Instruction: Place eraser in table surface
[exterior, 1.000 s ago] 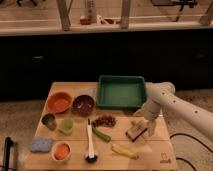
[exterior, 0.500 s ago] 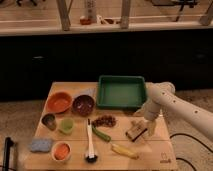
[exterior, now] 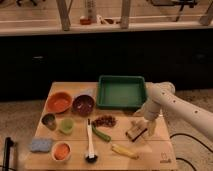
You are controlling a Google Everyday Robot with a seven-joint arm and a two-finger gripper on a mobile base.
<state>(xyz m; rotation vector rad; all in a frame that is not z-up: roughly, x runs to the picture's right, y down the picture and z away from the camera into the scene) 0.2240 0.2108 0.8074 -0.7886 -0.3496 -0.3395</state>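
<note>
Dim room, dark counter behind, pale wooden table (exterior: 156,148) in front.

Eraser (exterior: 135,132) at right-centre of table, tilted, at or barely above the wood; contact not readable. Pincer (exterior: 142,125) directly over it, at end of white arm reaching in from the right. Clamped on the block or already let go: cannot tell.

Risks:
- Tipping or rolling toward yellow vegetable (exterior: 124,150), near on the lower left, if nudged.
- Dragging the block along if lifted away skewed.
- Clipping rim of green tray (exterior: 121,78), close behind, on any sideways sweep of the arm.

Room:
- Bare wood to the right and down toward small logo (exterior: 164,161) at near-right corner.
- Right edge near, little margin there.
- Left half crowded with bowls (exterior: 83,104) and ladle (exterior: 90,146).
</note>
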